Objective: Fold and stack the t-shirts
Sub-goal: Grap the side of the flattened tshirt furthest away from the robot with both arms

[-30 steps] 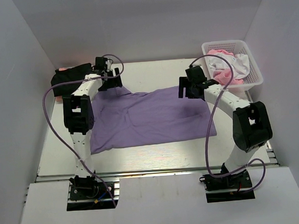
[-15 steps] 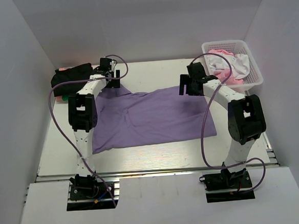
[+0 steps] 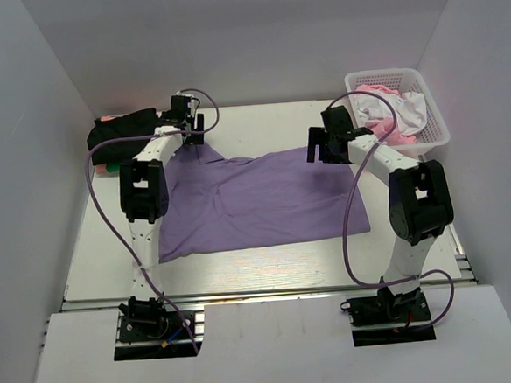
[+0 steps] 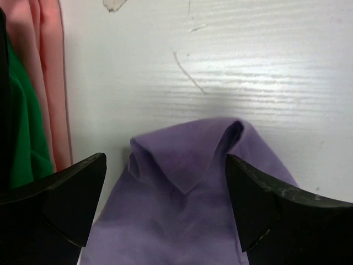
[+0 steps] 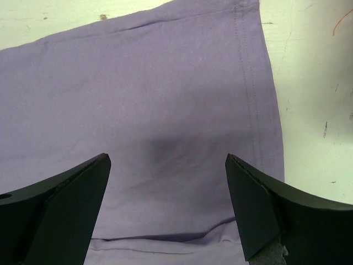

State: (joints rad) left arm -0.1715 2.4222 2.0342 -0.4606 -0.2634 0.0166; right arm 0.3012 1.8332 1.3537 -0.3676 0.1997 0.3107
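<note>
A lavender-purple t-shirt [image 3: 256,200] lies spread on the white table. My left gripper [image 3: 192,136] is open above its far left corner, where a crumpled fold of cloth [image 4: 193,149] sits between the fingers. My right gripper [image 3: 327,147] is open above the far right part of the shirt; its view shows flat purple cloth [image 5: 165,110] with a stitched hem [image 5: 248,83] at the right. A pile of black, green and pink shirts [image 3: 120,131] lies at the far left; it shows as green [image 4: 22,121] and pink [image 4: 49,72] cloth in the left wrist view.
A white lattice basket [image 3: 435,131] with pink and white cloth [image 3: 386,112] stands at the far right. White walls close in the table on three sides. Bare table [image 3: 269,265] shows in front of the shirt.
My left gripper has moved a little farther back, toward the shirt's far left corner. My right arm's elbow shifted a little back and left between the first two frames and has held still since.
</note>
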